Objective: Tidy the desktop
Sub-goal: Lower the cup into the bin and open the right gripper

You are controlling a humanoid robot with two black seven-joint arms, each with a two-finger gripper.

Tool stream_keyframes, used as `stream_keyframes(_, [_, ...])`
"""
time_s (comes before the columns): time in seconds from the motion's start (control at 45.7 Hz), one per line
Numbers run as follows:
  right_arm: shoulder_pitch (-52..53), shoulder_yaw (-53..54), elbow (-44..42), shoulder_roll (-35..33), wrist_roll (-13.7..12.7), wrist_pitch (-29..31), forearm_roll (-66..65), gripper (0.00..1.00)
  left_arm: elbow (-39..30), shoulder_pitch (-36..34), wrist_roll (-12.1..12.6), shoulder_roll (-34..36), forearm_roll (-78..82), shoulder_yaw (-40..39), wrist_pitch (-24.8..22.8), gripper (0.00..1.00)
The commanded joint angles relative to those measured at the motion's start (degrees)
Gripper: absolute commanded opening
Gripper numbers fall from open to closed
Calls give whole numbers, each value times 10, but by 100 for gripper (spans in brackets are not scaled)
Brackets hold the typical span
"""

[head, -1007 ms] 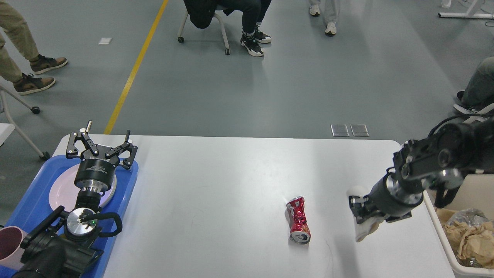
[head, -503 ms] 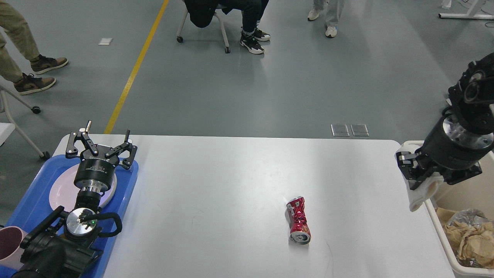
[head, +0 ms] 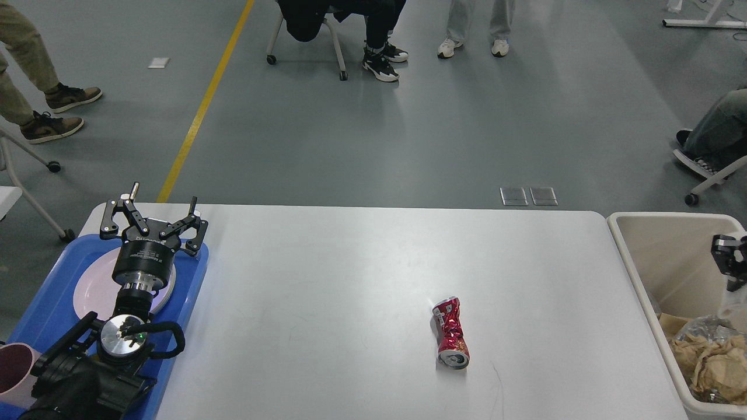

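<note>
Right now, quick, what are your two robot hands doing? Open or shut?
Left gripper: open, holding nothing, above the blue tray.
Right gripper: mostly out of view over the beige bin; cannot tell.

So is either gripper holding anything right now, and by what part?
The left gripper is open and empty. The right gripper sits at the frame edge over the bin; its hold cannot be told.

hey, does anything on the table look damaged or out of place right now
Yes. A red can lies on its side on the right half of the desktop, crushed in at the middle. It is the only loose item on the white surface, apart from the blue tray and the beige bin.
</note>
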Motion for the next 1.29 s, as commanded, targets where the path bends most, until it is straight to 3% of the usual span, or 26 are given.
stream_keyframes(0.0, [-184,77,-154,-6,0,-18,-3,0,0,0,0,0,0,0,0,96])
stream_keyframes(0.197, [-451,183,-363,52,1,-133,-3,0,0,0,0,0,0,0,1,96])
stream_keyframes(0.328, [-564,229,-427,95,2,-256,0,0,0,-1,0,0,0,0,0,96])
stream_keyframes(0.46, [-633,274,-474,137,3,-316,2,0,0,-1,0,1,0,0,0,96])
stream_keyframes(0.591, [-669,291,-507,171,3,-331,2,0,0,-1,0,0,0,0,0,96])
stream_keyframes(1.007, [-679,293,-507,175,2,-344,2,0,0,-1,0,0,0,0,1,96])
stream_keyframes(1.051, [-679,292,-507,175,3,-346,2,28,0,-1,0,0,0,0,1,96])
stream_keyframes(1.116, [-679,290,-508,174,3,-355,2,92,0,-1,0,1,0,0,1,96])
stream_keyframes(1.138, [-678,290,-509,175,3,-359,2,100,0,-1,0,0,0,0,1,96])
stream_keyframes(1.27, [-675,292,-506,174,3,-364,2,100,0,-1,0,0,0,0,1,96])
